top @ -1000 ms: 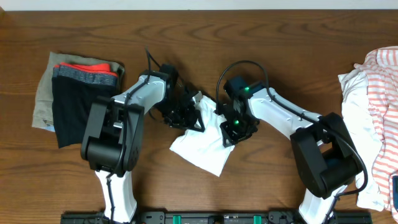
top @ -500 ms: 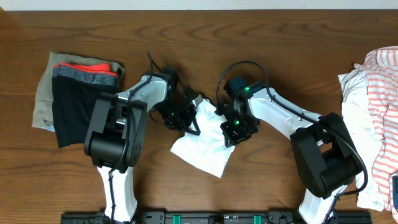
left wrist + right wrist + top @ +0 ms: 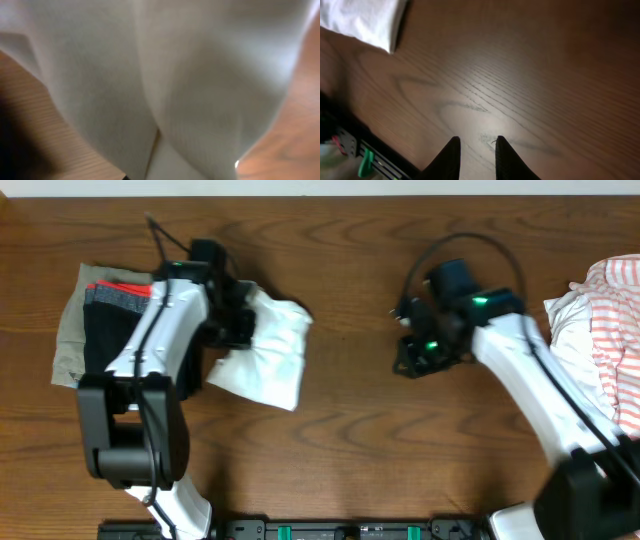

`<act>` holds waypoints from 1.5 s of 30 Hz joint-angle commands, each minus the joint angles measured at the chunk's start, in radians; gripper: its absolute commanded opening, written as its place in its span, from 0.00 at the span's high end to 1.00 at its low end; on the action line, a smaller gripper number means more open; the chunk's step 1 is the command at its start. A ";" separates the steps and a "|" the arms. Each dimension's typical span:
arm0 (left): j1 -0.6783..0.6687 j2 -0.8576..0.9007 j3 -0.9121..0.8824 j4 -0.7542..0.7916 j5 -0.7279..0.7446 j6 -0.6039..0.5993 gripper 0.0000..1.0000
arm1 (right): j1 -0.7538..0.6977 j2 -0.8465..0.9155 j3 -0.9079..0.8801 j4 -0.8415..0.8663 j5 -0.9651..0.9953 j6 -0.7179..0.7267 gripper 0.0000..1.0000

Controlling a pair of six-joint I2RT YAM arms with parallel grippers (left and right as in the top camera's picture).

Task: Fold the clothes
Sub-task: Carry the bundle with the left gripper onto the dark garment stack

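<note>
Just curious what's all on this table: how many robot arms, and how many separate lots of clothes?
Arms: 2, left arm and right arm
Lots of clothes: 3, dark stack, white piece, striped heap
Total: 5

The brown wooden surface (image 3: 350, 430) showed clear grain under a smooth, slightly glossy finish. The white cloth garment (image 3: 265, 355) in my left gripper looked soft and matt. The orange-striped white cloth garment (image 3: 610, 310) at the surface's right edge looked matt too.
</note>
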 commanded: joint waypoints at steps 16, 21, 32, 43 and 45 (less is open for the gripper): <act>0.166 -0.010 0.297 -0.135 -0.236 0.041 0.94 | -0.065 -0.114 0.010 -0.060 0.039 -0.026 0.75; 0.166 -0.012 0.393 -0.208 -0.236 0.041 0.94 | -0.065 -0.114 0.010 -0.060 0.044 -0.026 0.75; 0.268 -0.041 0.407 -0.240 -0.235 0.040 0.94 | -0.065 -0.114 0.010 -0.064 0.070 -0.026 0.74; 0.413 -0.041 0.407 -0.205 -0.235 0.041 0.94 | -0.065 -0.114 0.010 -0.069 0.070 -0.026 0.74; 0.433 -0.041 0.407 -0.197 -0.235 0.041 0.94 | -0.065 -0.114 0.010 -0.071 0.069 -0.026 0.74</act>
